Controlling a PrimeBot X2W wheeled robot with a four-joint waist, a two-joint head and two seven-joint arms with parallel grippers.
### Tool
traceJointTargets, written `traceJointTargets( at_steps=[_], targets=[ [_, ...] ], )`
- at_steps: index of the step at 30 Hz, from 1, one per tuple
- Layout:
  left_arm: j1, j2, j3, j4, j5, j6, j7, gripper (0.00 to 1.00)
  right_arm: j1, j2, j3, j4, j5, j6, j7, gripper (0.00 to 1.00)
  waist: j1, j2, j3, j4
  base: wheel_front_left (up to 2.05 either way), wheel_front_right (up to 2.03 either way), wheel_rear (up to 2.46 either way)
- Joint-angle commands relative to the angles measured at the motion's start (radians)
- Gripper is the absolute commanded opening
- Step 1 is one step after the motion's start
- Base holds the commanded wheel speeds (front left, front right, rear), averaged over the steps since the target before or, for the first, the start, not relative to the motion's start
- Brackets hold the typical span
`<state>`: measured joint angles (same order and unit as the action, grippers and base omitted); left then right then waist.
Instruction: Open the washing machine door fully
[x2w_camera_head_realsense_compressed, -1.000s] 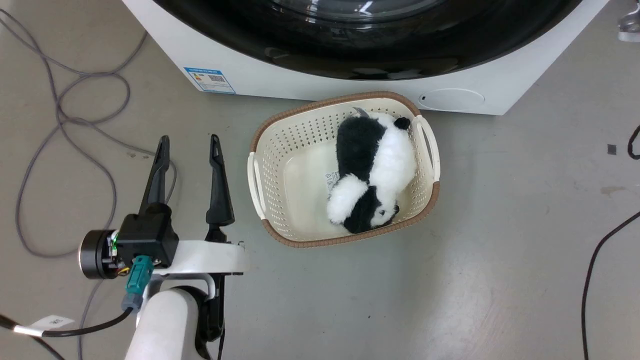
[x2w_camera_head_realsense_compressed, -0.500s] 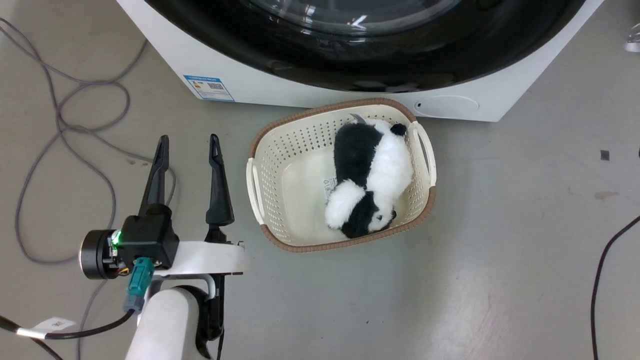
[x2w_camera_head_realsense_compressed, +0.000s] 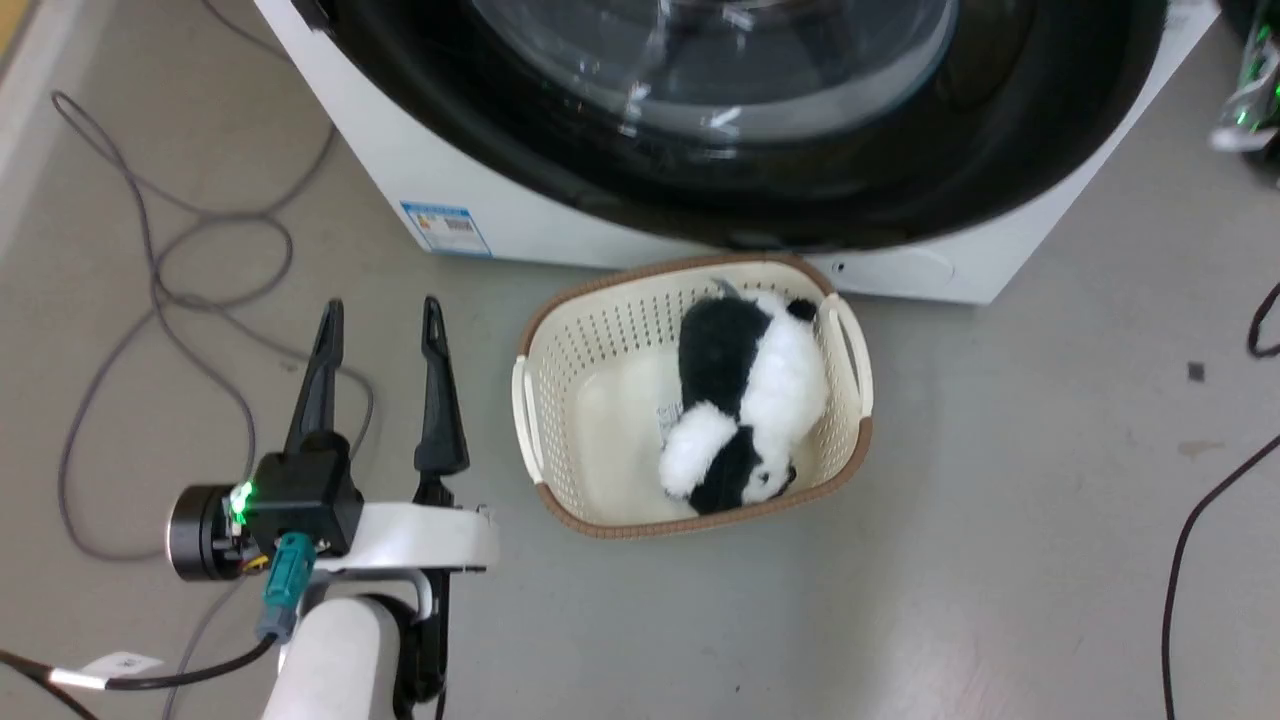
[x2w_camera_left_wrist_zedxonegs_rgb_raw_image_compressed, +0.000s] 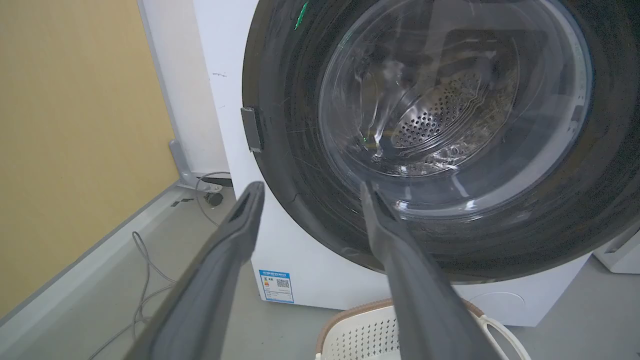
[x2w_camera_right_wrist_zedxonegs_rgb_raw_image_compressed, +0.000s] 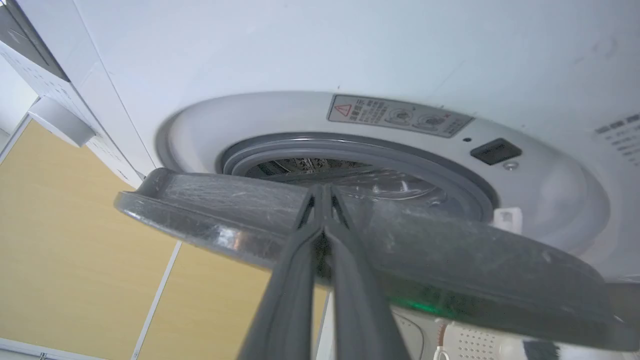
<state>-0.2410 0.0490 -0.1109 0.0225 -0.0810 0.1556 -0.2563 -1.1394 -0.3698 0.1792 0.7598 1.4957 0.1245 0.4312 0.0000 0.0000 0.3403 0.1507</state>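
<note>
Black and glossy, the washing machine door (x2w_camera_head_realsense_compressed: 760, 190) fills the far end of my head view, its clear glass bowl (x2w_camera_head_realsense_compressed: 720, 70) sinking away from me. The washing machine (x2w_camera_head_realsense_compressed: 540, 215) is a white box on the grey floor (x2w_camera_head_realsense_compressed: 1000, 500), with a small blue label (x2w_camera_head_realsense_compressed: 445, 228) low on its front at the left.

My left gripper (x2w_camera_head_realsense_compressed: 382, 303) hangs at the near left, well apart from the machine. Its two dark fingers are spread wide with nothing between them. Seen from that wrist, the fingers point at the door (x2w_camera_left_wrist_zedxonegs_rgb_raw_image_compressed: 300, 165), and perforated steel of the drum (x2w_camera_left_wrist_zedxonegs_rgb_raw_image_compressed: 440, 115) shows through the glass.

My right gripper (x2w_camera_right_wrist_zedxonegs_rgb_raw_image_compressed: 322, 189) has its fingers pressed flat together and grips nothing. In its wrist view the tips sit right at the door's (x2w_camera_right_wrist_zedxonegs_rgb_raw_image_compressed: 450, 260) rim, though I cannot tell whether they touch it. From there the door stands a little way off the white front (x2w_camera_right_wrist_zedxonegs_rgb_raw_image_compressed: 300, 50). The grey rubber gasket (x2w_camera_right_wrist_zedxonegs_rgb_raw_image_compressed: 380, 152) shows through that gap.

Just in front of the machine sits a cream basket (x2w_camera_head_realsense_compressed: 600, 330) with a brown rim. A black-and-white panda plush (x2w_camera_head_realsense_compressed: 750, 400) lies inside, toward its right side. Grey cables (x2w_camera_head_realsense_compressed: 152, 262) loop over the floor at the far left.
</note>
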Motion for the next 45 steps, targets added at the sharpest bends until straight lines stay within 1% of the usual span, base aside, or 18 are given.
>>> traceJointTargets(
  at_steps=[1,5,12,26,34,39,45],
  targets=[
    [0.016,0.001,0.004,0.003,0.006,0.000,-0.006,1.00,0.033,0.007,0.017,0.001,-0.002,0.006,0.013,0.00,0.0000,0.0000,-0.024,-0.003,0.00,0.00,0.00],
    [0.031,0.001,0.006,0.011,0.004,-0.004,-0.006,1.00,0.066,0.006,0.036,0.003,-0.005,0.006,0.032,0.00,0.0000,0.0000,-0.053,-0.005,0.00,0.00,0.00],
    [0.080,0.001,0.016,0.020,0.002,-0.006,-0.006,1.00,0.178,0.023,0.066,-0.049,0.003,0.006,0.028,0.00,0.0000,0.0000,-0.129,-0.018,0.00,0.00,0.00],
    [0.153,0.001,0.031,0.034,0.005,-0.014,-0.006,1.00,0.365,0.054,0.065,-0.181,0.040,0.006,-0.034,0.00,0.0000,0.0000,-0.230,-0.031,0.00,0.00,0.00],
    [0.180,0.001,0.046,0.040,0.008,-0.021,-0.006,1.00,0.459,0.073,0.090,-0.249,0.060,0.006,-0.010,0.00,0.0000,0.0000,-0.263,-0.042,0.00,0.00,0.00],
    [0.189,0.001,0.048,0.043,0.013,-0.027,-0.006,1.00,0.529,0.091,0.105,-0.336,0.086,0.006,0.020,0.00,0.0000,0.0000,-0.277,-0.038,0.00,0.00,0.00],
    [0.201,0.001,0.053,0.047,0.020,-0.033,-0.006,1.00,0.639,0.111,0.127,-0.497,0.103,0.006,0.042,0.00,0.0000,0.0000,-0.283,-0.033,0.00,0.00,0.00]
  ],
)
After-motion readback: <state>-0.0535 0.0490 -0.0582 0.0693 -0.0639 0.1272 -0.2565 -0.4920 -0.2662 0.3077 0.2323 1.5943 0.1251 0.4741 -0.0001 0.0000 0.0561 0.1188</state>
